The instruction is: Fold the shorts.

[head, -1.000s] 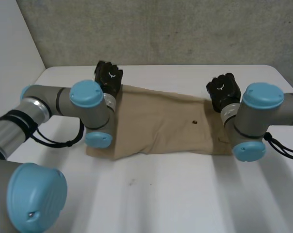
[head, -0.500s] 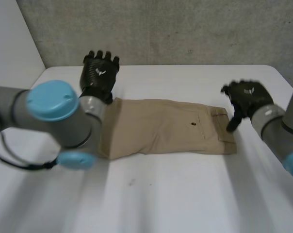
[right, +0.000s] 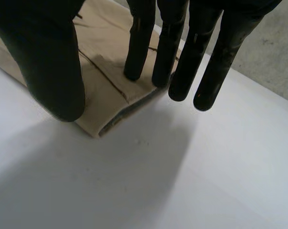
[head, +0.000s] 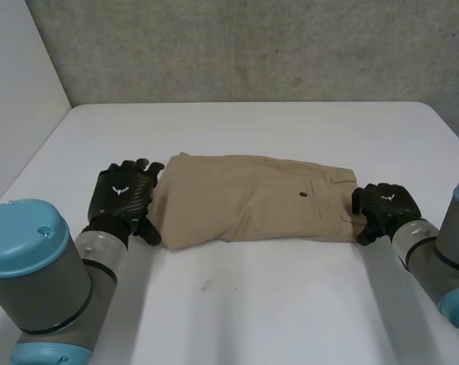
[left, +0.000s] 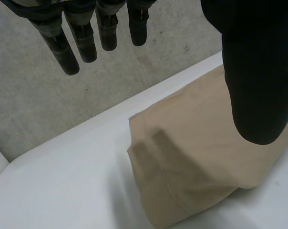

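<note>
The tan shorts (head: 252,199) lie folded in a long strip across the middle of the white table (head: 275,304), with a button and pocket toward the right end. My left hand (head: 123,196) rests at the strip's left end, fingers (left: 75,40) straight and thumb spread wide above the cloth (left: 191,157), holding nothing. My right hand (head: 385,209) is at the right end by the waistband. Its straight fingers (right: 191,52) reach over the folded corner (right: 106,62) and the thumb stands apart; nothing is pinched.
A grey concrete wall (head: 252,46) runs behind the table's far edge. Bare white tabletop stretches in front of the shorts and beyond both ends.
Both hands left the shorts' far edge and moved to its two ends. The left hand went from curled to open; the right hand's fingers now reach over the waistband corner.
</note>
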Robot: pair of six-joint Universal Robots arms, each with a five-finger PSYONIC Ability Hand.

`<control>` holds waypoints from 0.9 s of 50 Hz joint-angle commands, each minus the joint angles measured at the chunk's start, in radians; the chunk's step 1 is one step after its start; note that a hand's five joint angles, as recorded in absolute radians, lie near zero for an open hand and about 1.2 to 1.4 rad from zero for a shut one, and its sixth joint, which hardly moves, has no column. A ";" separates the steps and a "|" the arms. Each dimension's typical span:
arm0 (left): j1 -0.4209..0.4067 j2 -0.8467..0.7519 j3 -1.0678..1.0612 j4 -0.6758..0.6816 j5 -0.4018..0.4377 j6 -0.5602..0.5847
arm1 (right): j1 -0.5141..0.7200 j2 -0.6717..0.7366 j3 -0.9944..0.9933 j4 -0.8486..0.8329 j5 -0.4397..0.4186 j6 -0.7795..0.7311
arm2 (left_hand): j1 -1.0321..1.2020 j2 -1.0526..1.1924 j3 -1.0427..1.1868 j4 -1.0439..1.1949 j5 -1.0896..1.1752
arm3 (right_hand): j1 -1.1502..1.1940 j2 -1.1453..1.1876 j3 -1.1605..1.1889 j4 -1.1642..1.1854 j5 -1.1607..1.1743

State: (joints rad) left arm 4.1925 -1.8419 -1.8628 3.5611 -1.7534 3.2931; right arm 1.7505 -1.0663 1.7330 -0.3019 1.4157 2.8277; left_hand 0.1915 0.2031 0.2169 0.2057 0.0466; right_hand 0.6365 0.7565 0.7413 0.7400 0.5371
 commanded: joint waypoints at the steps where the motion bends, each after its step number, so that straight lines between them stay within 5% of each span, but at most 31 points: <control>1: 0.009 -0.008 0.002 0.007 0.000 0.002 | -0.009 0.014 -0.015 0.006 -0.001 -0.002 | -0.017 -0.029 -0.042 -0.031 -0.047 | 0.760 0.640 0.655 0.656 0.685; 12: 0.018 -0.006 0.001 0.010 0.000 0.002 | -0.100 -0.029 -0.027 0.041 0.012 -0.117 | -0.017 -0.029 -0.042 -0.031 -0.047 | 0.760 0.640 0.655 0.656 0.685; 23: 0.021 0.000 0.001 0.010 0.000 0.003 | -0.181 -0.089 -0.099 0.090 0.042 -0.456 | -0.017 -0.029 -0.042 -0.031 -0.047 | 0.760 0.640 0.655 0.656 0.685; 35: 0.035 0.003 0.001 0.010 0.000 0.002 | 0.228 -0.057 -0.303 0.078 0.019 -0.467 | -0.017 -0.029 -0.042 -0.031 -0.047 | 0.760 0.640 0.655 0.656 0.685; 40: 0.043 0.023 0.011 0.011 0.000 0.002 | 0.430 0.029 -0.332 0.055 -0.122 -0.464 | -0.017 -0.029 -0.042 -0.031 -0.047 | 0.760 0.640 0.655 0.656 0.685; 45: 0.057 0.041 0.045 0.011 0.005 0.002 | 0.477 0.106 -0.329 0.050 -0.270 -0.453 | -0.017 -0.029 -0.042 -0.031 -0.047 | 0.760 0.640 0.655 0.656 0.685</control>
State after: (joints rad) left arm 4.2357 -1.8221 -1.8503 3.5726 -1.7527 3.2946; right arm 2.1493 -1.0487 1.4011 -0.2419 1.3119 2.3646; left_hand 0.1915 0.2030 0.2169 0.2057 0.0466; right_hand 0.9595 1.1792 1.1798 1.1917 0.9829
